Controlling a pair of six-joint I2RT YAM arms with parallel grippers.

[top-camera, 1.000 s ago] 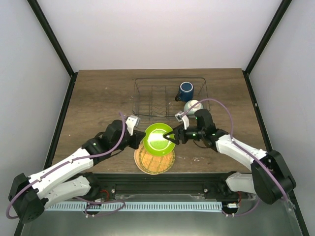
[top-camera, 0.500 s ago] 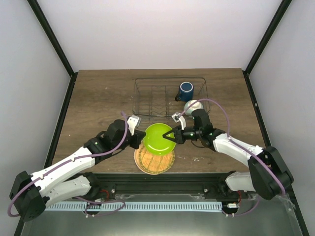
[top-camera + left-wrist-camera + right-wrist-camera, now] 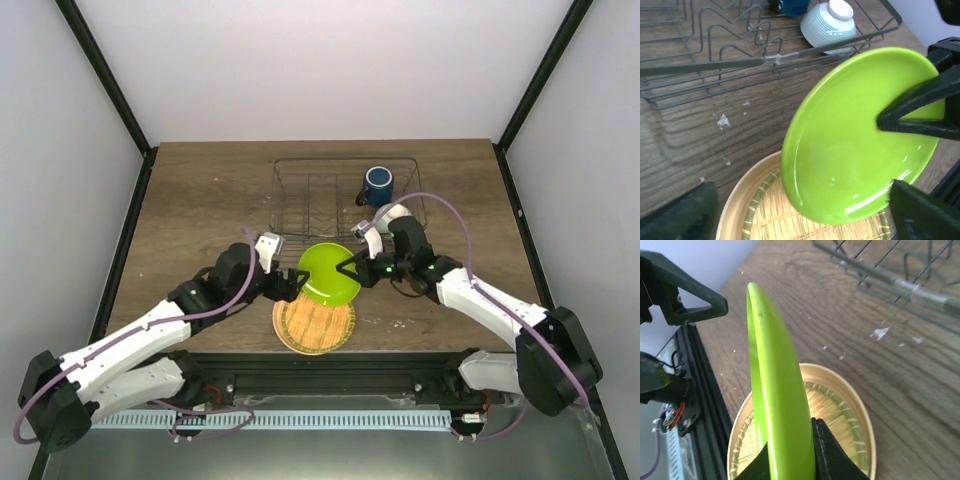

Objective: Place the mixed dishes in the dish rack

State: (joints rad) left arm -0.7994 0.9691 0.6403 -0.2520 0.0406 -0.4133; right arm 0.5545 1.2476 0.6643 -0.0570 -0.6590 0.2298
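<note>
The lime-green plate hangs tilted on edge above the woven-patterned plate, which lies flat on the table. My right gripper is shut on the green plate's right rim; in the right wrist view the plate stands edge-on between the fingers. My left gripper is open just left of the plate, its fingers apart from it on both sides. The dish rack holds the dark blue mug and the pale bowl, upside down.
The rack's near wire wall stands just beyond the green plate. White crumbs dot the wood between rack and woven plate. The table's near edge and a black rail lie close in front of the woven plate.
The left gripper has opened and let go of the green plate. The right gripper has shut on its rim and carried it slightly toward the rack.
</note>
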